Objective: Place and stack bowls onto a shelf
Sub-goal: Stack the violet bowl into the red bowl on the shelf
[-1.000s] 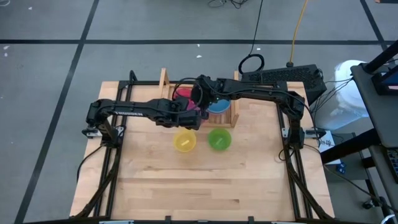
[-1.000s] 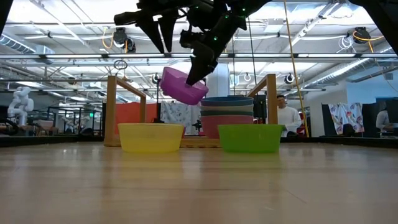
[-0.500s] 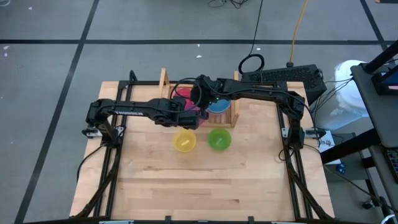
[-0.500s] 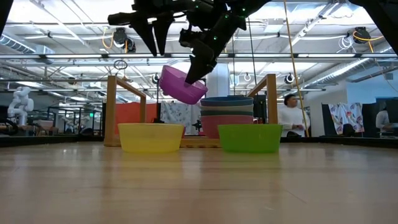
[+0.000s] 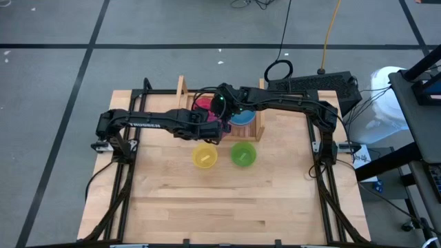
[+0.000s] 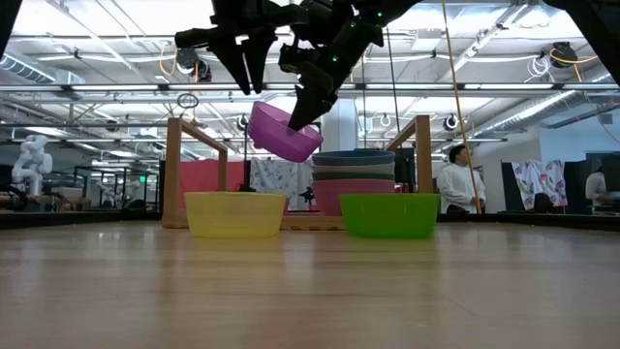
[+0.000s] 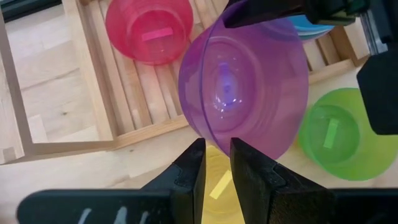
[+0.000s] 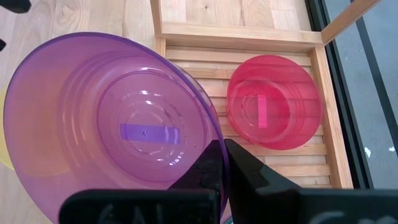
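Observation:
The purple bowl (image 6: 283,132) hangs tilted in my right gripper (image 6: 305,116) above the shelf (image 6: 172,170), over its left half. On the shelf's slats sits a red-pink bowl (image 7: 148,28) on the left. On the right is a stack topped by a blue bowl (image 5: 242,118). A yellow bowl (image 5: 204,156) and a light green bowl (image 5: 242,153) stand on the table in front of the shelf. My left gripper (image 6: 249,87) points down just above the purple bowl's near-left rim. It is open by a narrow gap and touches nothing. My right gripper pinches the purple bowl's rim (image 8: 214,134), one finger inside (image 8: 208,165) and one outside the wall. The fingers come slanting down from above on the bowl's right side. The bowl is lifted clear and tilted, hanging below the fingers with its opening turned up toward the gripper.
The shelf's two upright boards (image 6: 423,155) flank the bowls. Both arms cross closely over the shelf (image 5: 182,89). The yellow (image 6: 234,213) and green (image 6: 389,215) bowls stand near the shelf's front edge. Bare tabletop (image 5: 234,207) lies toward the near edge. A person stands in the room behind.
My left gripper has lowered slightly, staying just above the purple bowl's rim. My right gripper and the tilted bowl have not moved.

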`<state>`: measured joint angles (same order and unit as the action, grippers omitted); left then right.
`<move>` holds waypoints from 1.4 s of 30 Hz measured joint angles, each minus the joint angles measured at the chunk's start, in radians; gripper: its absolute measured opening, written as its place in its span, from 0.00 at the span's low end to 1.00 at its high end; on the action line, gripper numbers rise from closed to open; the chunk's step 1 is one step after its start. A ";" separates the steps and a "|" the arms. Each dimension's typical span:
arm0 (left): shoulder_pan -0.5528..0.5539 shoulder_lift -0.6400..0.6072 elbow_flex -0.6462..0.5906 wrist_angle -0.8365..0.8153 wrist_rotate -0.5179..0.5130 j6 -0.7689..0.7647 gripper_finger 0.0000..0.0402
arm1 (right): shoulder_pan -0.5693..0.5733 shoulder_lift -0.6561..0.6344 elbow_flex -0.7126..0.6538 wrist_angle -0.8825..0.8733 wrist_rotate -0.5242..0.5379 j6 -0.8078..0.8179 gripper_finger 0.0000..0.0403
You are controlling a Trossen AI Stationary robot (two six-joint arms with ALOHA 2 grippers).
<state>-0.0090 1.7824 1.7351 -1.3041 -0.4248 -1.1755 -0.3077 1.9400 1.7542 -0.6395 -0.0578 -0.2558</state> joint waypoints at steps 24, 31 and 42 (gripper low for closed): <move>0.054 0.000 0.000 0.021 0.097 0.144 0.20 | 0.002 0.000 0.000 0.000 -0.026 -0.061 0.00; 0.071 0.000 0.000 0.025 0.118 0.174 0.20 | 0.004 0.000 0.000 0.000 -0.025 -0.081 0.00; 0.100 -0.001 0.000 0.029 0.208 0.238 0.20 | 0.019 0.000 0.000 0.001 -0.023 -0.133 0.00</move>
<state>0.0914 1.7813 1.7355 -1.2752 -0.2165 -0.9373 -0.2886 1.9396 1.7542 -0.6384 -0.0812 -0.3892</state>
